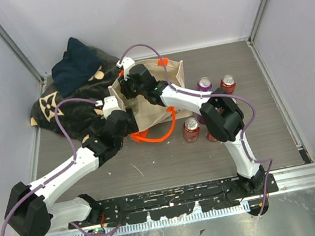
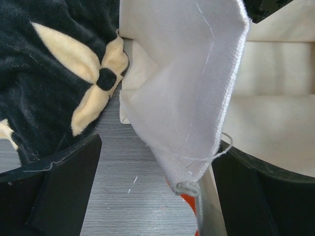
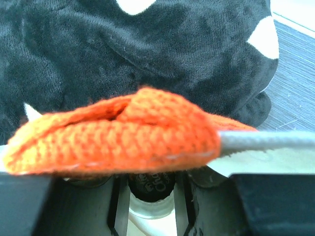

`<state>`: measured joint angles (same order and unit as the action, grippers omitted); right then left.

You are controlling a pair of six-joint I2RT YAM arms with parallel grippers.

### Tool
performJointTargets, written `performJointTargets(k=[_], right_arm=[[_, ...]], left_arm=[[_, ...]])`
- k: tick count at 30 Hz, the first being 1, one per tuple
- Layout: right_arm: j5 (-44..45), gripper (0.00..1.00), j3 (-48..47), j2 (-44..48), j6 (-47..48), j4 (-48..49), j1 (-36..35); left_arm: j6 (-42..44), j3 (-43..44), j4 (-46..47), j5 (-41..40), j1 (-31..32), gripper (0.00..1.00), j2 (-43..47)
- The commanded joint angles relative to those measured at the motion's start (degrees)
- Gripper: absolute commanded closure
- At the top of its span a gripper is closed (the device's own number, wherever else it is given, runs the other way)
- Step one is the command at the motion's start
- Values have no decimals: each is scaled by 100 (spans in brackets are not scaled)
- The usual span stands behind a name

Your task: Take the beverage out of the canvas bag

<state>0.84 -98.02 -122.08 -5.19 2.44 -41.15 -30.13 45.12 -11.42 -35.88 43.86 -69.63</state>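
1. Now, bag (image 1: 175,73) stands mid-table (image 1: 154,167), blanket (image 1: 63,104) against its left side, cans (image 1: 204,84) just right of it.
2. L gripper (image 2: 157,147): fingers apart, bag's canvas corner hanging btwn them.
3. R gripper (image 3: 155,196): fingers closed on something at bag's far-left rim, orange strap (image 3: 123,132) lying across them.
4. Dark round top (image 3: 151,189) w/ print sits under strap; too blurred to tell if it's the drink.

The top external view sits high behind the arm bases, tilted down and forward, taking in the whole grey wood-grain surface (image 1: 154,167) from far off. The left wrist view is close up, facing down past a corner of the cream canvas bag (image 2: 187,73) to the surface. The right wrist view is pressed against the bag's orange woven strap (image 3: 118,132), which is blurred. All three share the dark plush blanket with cream flower print (image 1: 47,116).
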Motion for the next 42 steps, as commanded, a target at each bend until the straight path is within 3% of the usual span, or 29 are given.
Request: performJointTargets(k=[1,10,20,31,42], right_arm=[[172,99,-16,470,308,139,-12],[527,99,-72,1526,921,301,-18],[1202,99,861,3309,1473,730,-18],[2616,99,1683,5172,1653,23,-22],[2933,99,2053,5956,1183,-902,-22]], left_arm=[[-63,93,214,-26,-34,2,-89],[-63,50,453,-71,-74,2,-222],[-28,148,899,105,-232,2,-674],[-11,520,1524,649,-460,2,-1365],[-34,1253,1872,1057,-639,2,-2077]])
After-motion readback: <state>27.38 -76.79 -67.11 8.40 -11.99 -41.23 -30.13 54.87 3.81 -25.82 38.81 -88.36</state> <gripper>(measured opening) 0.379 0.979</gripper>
